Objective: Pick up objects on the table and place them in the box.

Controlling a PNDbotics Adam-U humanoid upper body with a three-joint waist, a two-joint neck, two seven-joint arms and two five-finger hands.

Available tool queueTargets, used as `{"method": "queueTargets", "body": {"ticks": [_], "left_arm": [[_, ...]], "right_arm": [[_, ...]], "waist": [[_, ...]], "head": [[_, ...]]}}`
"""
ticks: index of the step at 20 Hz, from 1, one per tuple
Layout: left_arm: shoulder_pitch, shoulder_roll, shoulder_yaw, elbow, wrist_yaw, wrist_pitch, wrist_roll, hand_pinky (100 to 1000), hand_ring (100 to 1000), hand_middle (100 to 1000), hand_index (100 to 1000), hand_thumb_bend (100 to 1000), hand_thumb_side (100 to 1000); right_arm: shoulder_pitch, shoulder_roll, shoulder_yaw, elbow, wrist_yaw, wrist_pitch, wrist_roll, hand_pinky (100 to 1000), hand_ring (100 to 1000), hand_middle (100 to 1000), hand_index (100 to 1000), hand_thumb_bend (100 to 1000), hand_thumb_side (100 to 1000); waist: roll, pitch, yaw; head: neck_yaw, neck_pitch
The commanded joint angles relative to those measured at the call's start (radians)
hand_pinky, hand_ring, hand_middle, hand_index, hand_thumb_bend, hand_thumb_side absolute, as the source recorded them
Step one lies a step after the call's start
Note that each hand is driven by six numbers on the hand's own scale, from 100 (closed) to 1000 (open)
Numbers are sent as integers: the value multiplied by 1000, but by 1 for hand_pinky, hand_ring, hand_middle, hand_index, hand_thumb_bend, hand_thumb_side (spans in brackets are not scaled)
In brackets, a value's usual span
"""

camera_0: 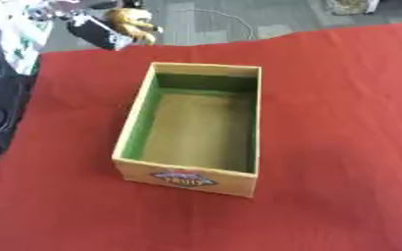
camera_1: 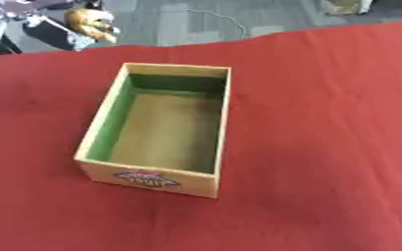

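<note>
Left eye view showed a red cloth-covered table (camera_0: pixel 341 147) with an open rectangular wooden box (camera_0: pixel 191 174) standing upright near its middle, the short front wall bearing a small oval printed label (camera_0: pixel 184 178) turned toward the camera. Nearest the viewer lay only bare red cloth, with no loose item visible on it. Inside, the box's walls were lined green and its tan floor looked empty, its open top facing up, a placement that would likely let things be dropped straight in. Only the left hand of the robot appeared in the views, holding an object, so whether the right hand's fingers were spread, pressed together or pinching anything could not be told. Beyond the table's far left corner, off the cloth, the left hand, dark with a pale edge, held up a yellowish-brown lumpy object (camera_0: pixel 134 23), too blurred to identify. Judged from this arrangement, the task looked already under way, as the left hand held an object and nothing sat on the cloth ready to be picked up.
</note>
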Motion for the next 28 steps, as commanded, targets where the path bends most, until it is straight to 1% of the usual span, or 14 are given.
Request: {"method": "queueTargets", "body": {"ticks": [1,5,10,18,24,28], "left_arm": [[-17,-29,-10,-60,-18,17,14,661,585,384,514,100,261],[-6,-68,-26,-100,-72,40,43,663,587,385,514,100,261],[7,-119,-44,-103,-152,48,66,662,588,387,515,100,260],[48,-159,-59,-33,-270,25,97,654,585,388,514,100,256],[86,-203,-66,28,-313,2,101,648,582,388,517,100,254],[103,-228,-69,47,-318,2,88,650,589,403,549,100,256]], "right_arm": [[-11,-23,-15,-9,-16,-1,-4,864,628,488,800,100,421],[-18,-16,-17,-9,-20,3,-7,865,627,488,800,100,419],[-24,-9,-18,-9,-21,3,-13,866,627,487,799,100,419],[-25,-2,-17,-9,-13,5,-17,868,626,485,798,100,421],[-24,4,-13,-9,-2,8,-18,870,626,483,798,100,423],[-25,6,-11,-9,-1,9,-18,869,626,483,798,100,422]], "waist": [[-5,-21,-3],[-5,-14,-13],[-10,-5,-21],[-13,5,-22],[-16,11,-16],[-20,12,-15]], "head": [[6,4],[16,-1],[32,-9],[31,-10],[18,-2],[4,12]]}}
